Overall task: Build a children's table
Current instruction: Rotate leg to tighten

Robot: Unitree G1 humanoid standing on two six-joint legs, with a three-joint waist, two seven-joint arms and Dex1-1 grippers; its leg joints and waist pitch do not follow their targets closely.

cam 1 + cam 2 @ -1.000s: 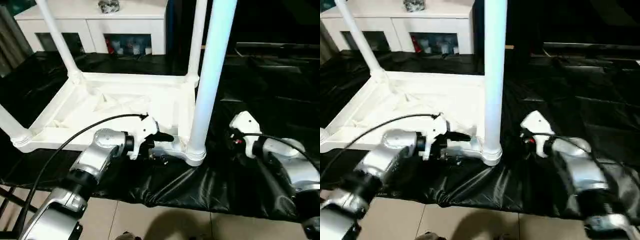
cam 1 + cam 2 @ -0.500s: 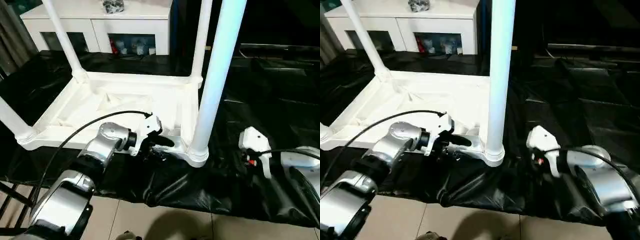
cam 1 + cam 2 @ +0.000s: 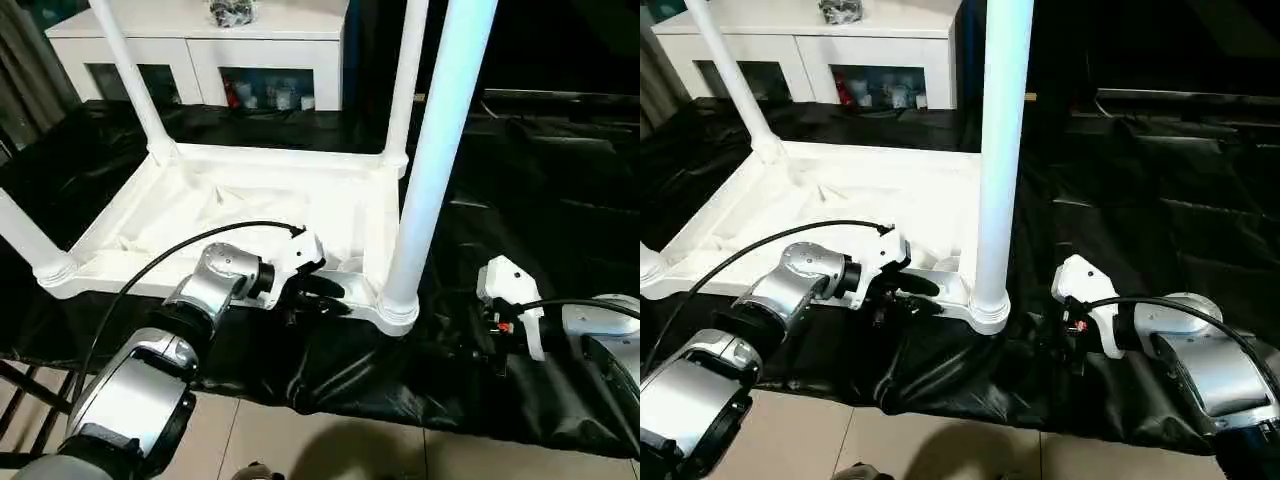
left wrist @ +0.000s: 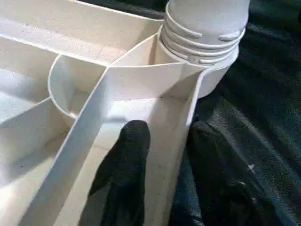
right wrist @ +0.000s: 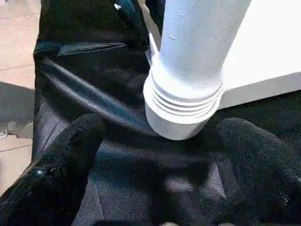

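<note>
White plastic tabletop (image 3: 250,215) lies upside down on black sheeting (image 3: 520,200), centre-left of the head view, legs standing in its corners. My left gripper (image 3: 318,292) sits at its near rim; my right gripper (image 3: 478,345) waits lower right. Left wrist view: my fingers (image 4: 127,155) straddle the rim wall, narrowed, pinch unclear. Right wrist view: my fingers (image 5: 70,146) gape wide, empty, before the near leg (image 5: 193,61). A half-closed grip could slip and tilt the tabletop.

The white plastic tabletop (image 3: 250,215) lies upside down on black sheeting, its ribbed underside facing up. Four long white tubular legs stand upright in its round corner sockets; the nearest leg (image 3: 430,170) rises from the ridged socket (image 5: 183,106) at the near right corner.
</note>
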